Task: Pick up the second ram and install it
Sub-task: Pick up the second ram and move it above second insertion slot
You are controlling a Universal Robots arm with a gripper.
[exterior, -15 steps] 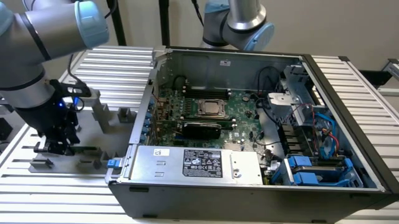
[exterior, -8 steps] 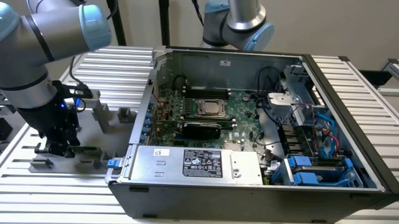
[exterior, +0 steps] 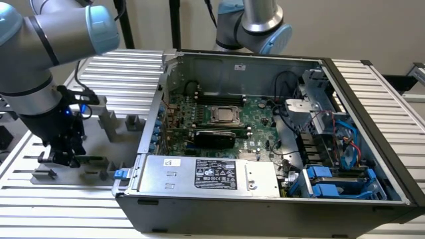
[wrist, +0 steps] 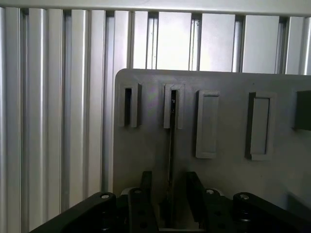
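Exterior view: the arm is off to the exterior view's left of the open PC case [exterior: 265, 211]. The gripper [exterior: 58, 158] is low over the grey fixture plate [exterior: 73, 183], in among the fixture blocks [exterior: 133, 122]. It's well apart from the motherboard [exterior: 256, 112]. The black memory slots [exterior: 219, 98] sit towards the case's back wall, just beyond the CPU socket [exterior: 224, 115]. I can't tell from here whether either slot is populated.

Wrist view: the second ram [wrist: 171, 145] stands on edge on the plate, showing as a thin dark line. Its far end sits in a slotted block [wrist: 173, 104]. The fingers [wrist: 146, 189] are spread wide, one on each side of the strip with a gap on both sides, so nothing is held. The near end of the strip is hidden behind the gripper body.

My read: this is the pick step, pre-grasp, and the install hasn't begun. The grasp needs the fingers to close square on the two flat faces and stay centred, so the board isn't shoved sideways in its slot. After that it needs a straight lift out of the blocks, no twist.
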